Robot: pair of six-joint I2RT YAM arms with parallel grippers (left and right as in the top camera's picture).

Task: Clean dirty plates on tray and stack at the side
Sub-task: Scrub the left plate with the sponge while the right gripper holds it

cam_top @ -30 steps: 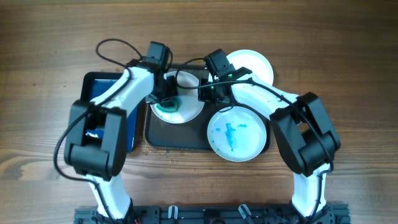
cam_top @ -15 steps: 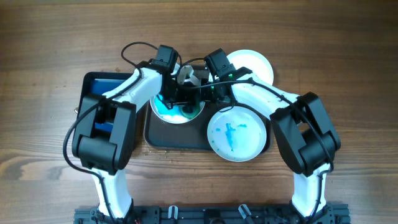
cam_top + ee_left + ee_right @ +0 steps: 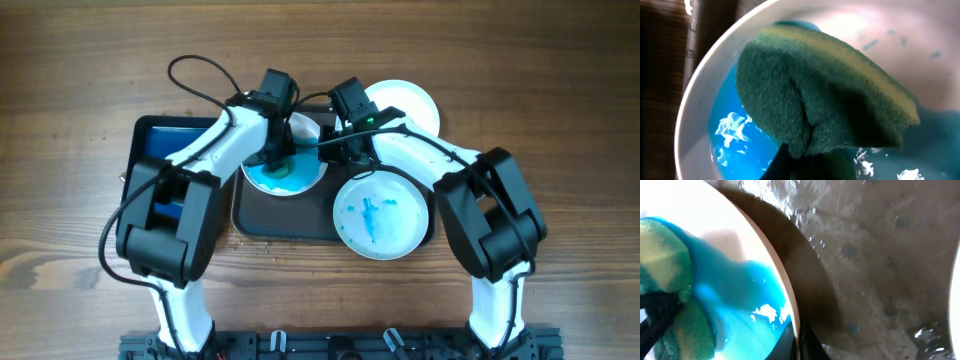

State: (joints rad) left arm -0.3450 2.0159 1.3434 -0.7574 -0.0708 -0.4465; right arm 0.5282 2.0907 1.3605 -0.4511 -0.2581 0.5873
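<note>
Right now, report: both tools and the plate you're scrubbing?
Left tool shut on sponge, pressed on blue-wet plate. Right tool pinching that plate's rim. Smeared second plate waiting on tray.

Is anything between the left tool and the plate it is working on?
Yes. The green sponge, gripped by the left tool, lies pressed against the blue-wet inside of the plate; nothing else shows between them.

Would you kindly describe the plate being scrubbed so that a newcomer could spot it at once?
Find the dark tray mid-table. The plate lies on its far-left corner. Unlike the streaked plate and the bare white plate to its right, it is flooded bright blue with a green sponge on it.
</note>
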